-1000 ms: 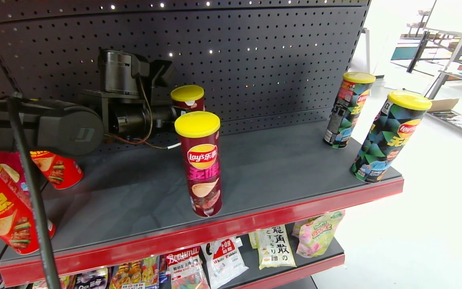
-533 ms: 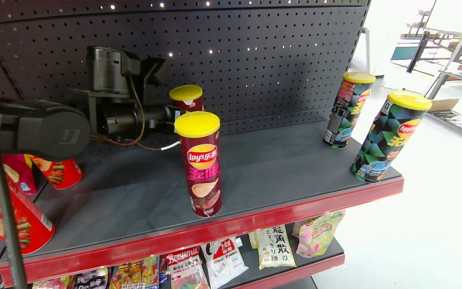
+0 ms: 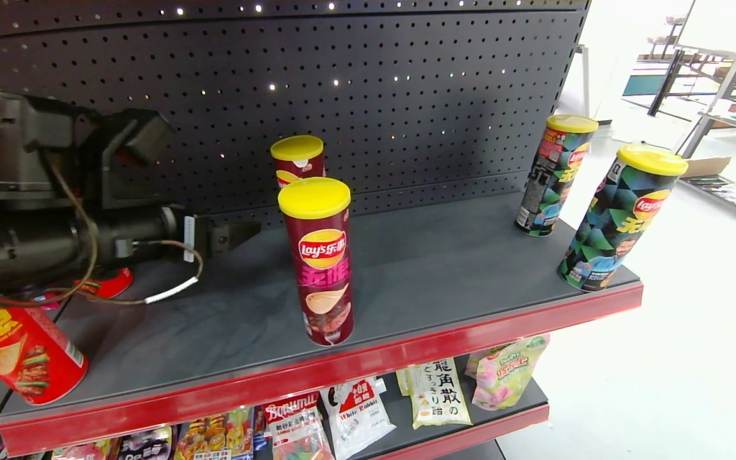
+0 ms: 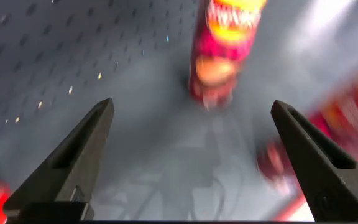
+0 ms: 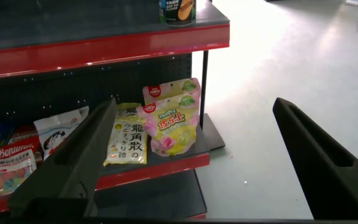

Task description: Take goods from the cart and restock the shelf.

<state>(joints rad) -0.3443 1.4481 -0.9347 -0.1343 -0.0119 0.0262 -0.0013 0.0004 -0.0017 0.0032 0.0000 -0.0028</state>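
Shelf [image 3: 444,255] with front maroon can [image 3: 320,262] and rear maroon can [image 3: 298,160] upright in line; left gripper [image 4: 192,104] nearby, jaws spread, empty; right gripper [image 5: 196,102] jaws spread before lower shelf [image 5: 160,169].

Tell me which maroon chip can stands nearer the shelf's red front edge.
The front maroon can, standing close to the red edge; the rear maroon can stands behind it, near the pegboard.

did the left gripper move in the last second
Yes. The left gripper has drawn back leftward, away from the rear maroon can, which stands unmoved by the pegboard.
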